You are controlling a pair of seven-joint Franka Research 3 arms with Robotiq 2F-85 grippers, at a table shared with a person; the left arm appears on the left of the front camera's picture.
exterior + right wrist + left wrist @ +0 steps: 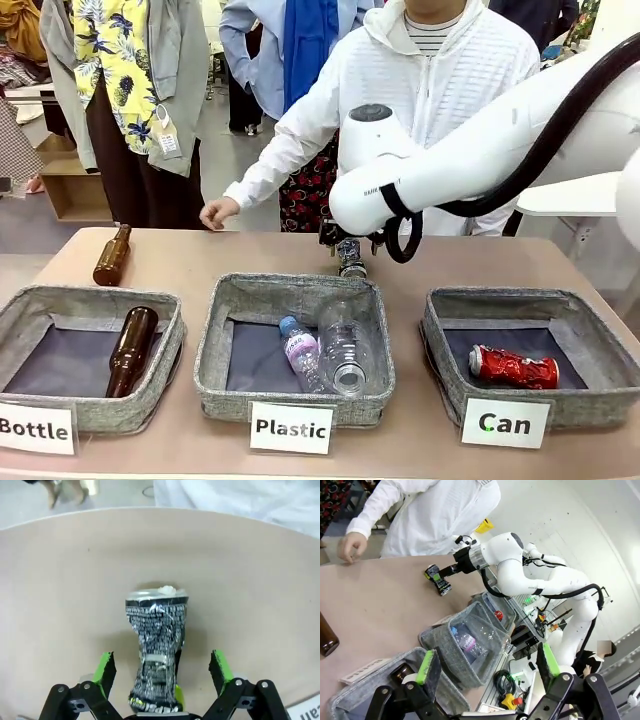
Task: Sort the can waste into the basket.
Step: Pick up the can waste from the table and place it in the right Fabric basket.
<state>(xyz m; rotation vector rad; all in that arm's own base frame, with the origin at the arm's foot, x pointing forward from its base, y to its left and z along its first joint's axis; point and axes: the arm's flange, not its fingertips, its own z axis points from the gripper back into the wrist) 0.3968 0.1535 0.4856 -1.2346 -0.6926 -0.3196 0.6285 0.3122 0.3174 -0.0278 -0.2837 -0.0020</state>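
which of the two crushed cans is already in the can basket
The red can; it lies in the Can basket. The black-and-silver can is on the table.

front cam fixed low on robot's side, faces across table [180,260] toward person; left wrist cam sits high and far back, rolled, looks over baskets at right arm; right wrist cam super close, points down at black can [156,650]; all three share that can [351,260] [438,579]

Two crushed cans [513,368] [156,652], two brown bottles [131,350] [111,255], two plastic bottles [344,345] [300,353], three baskets [596,400] [215,352] [165,361].
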